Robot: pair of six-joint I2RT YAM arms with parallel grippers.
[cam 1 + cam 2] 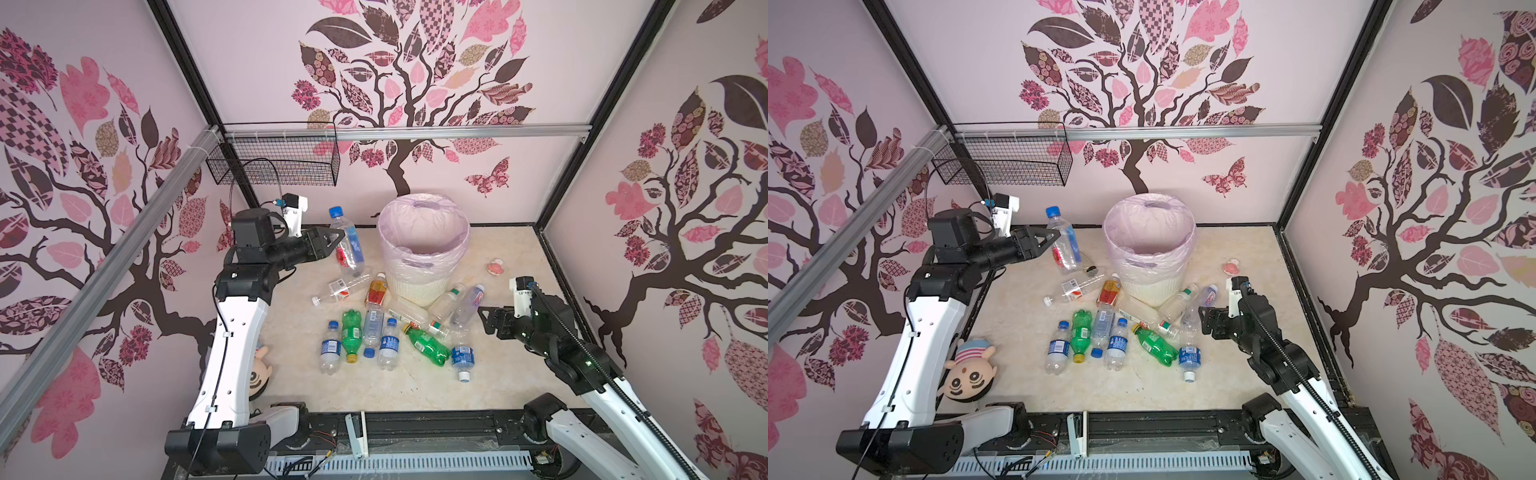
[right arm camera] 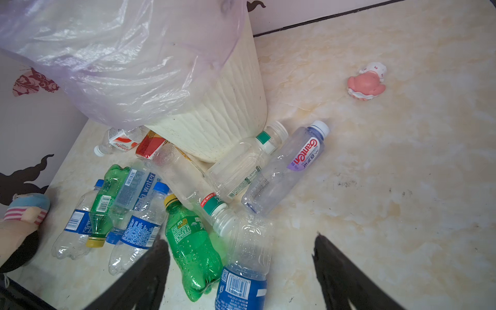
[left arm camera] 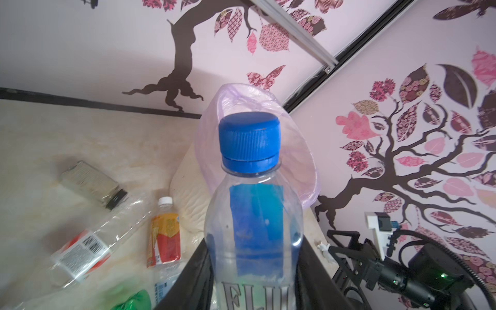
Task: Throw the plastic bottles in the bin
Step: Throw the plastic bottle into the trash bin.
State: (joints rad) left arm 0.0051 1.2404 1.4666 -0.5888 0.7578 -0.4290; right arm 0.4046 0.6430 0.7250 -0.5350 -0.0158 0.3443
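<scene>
The left gripper [image 1: 337,240] is clamped on a clear blue-capped bottle [image 1: 348,245], lifted left of centre, just beside the bin [image 1: 415,286] in mid-frame. It seems short of the rim, so next it must carry the bottle across and let go. The right gripper [image 1: 485,319] hangs open and empty beside the other bottles [image 1: 352,332], lower centre.

Bottle [image 3: 255,228] clear, blue cap [image 3: 249,139]; bin [image 1: 415,291] white ribbed, pink liner [image 1: 424,257]; walls [image 1: 395,83] pink-brown tree pattern
</scene>
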